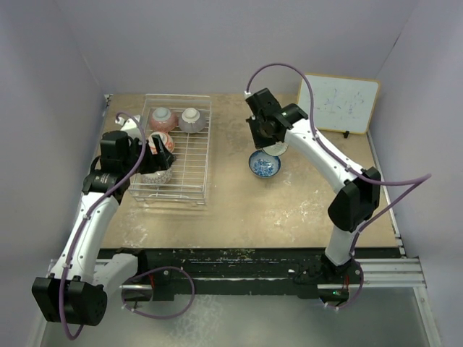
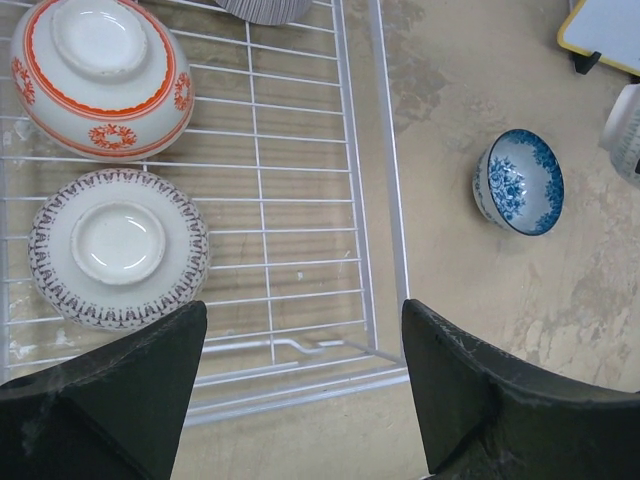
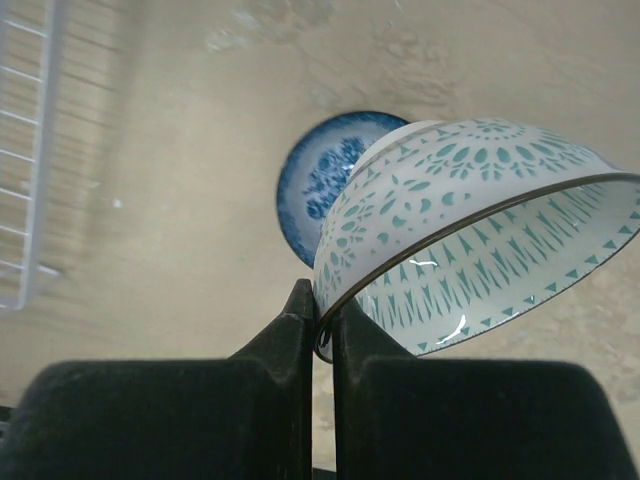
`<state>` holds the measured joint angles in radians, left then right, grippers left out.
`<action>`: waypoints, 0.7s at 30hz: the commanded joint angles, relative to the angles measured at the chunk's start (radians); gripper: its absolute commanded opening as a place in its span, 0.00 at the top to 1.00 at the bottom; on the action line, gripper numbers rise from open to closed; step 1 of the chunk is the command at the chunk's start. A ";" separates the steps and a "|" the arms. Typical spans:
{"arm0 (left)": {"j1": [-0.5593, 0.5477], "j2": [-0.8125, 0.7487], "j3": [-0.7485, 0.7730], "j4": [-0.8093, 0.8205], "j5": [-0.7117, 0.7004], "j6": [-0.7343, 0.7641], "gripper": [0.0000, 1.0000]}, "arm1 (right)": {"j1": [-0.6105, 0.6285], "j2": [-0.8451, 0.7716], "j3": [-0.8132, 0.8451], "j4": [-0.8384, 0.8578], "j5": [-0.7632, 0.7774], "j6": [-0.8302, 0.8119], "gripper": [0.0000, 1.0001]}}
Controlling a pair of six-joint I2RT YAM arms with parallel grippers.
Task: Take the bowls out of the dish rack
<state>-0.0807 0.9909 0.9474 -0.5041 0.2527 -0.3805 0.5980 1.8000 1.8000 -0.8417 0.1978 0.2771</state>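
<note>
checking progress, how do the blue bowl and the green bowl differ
The blue bowl sits upright on the table; the green bowl is tilted, pinched at its rim by the right end effector. Blue has floral print, green has teal leaf marks. Both are outside the rack.

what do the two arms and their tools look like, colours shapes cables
The left arm and right arm share white tubular links and bulky black joint housings, with a thin purple cable looping along each. The left tool and right tool each end in two matte black, wedge-shaped fingers.
</note>
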 commanded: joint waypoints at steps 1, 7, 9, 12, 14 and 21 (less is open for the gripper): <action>-0.001 -0.016 -0.005 0.023 -0.019 0.038 0.18 | 0.002 0.020 0.066 -0.111 0.125 -0.065 1.00; -0.001 -0.024 -0.033 0.025 -0.031 0.048 0.16 | 0.004 0.116 0.064 -0.114 0.157 -0.106 1.00; -0.001 -0.024 -0.045 0.031 -0.025 0.053 0.15 | 0.005 0.138 0.075 -0.117 0.183 -0.114 1.00; -0.001 -0.021 -0.053 0.028 -0.028 0.065 0.15 | 0.005 0.155 0.067 -0.084 0.194 -0.128 1.00; -0.001 -0.021 -0.059 0.028 -0.030 0.071 0.15 | 0.004 0.178 0.075 -0.086 0.194 -0.137 1.00; -0.001 -0.021 -0.075 0.033 -0.032 0.084 0.14 | 0.007 0.211 0.066 -0.064 0.148 -0.152 1.00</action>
<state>-0.0807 0.9859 0.8783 -0.5022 0.2268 -0.3244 0.5987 2.0300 1.8267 -0.9318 0.3275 0.1555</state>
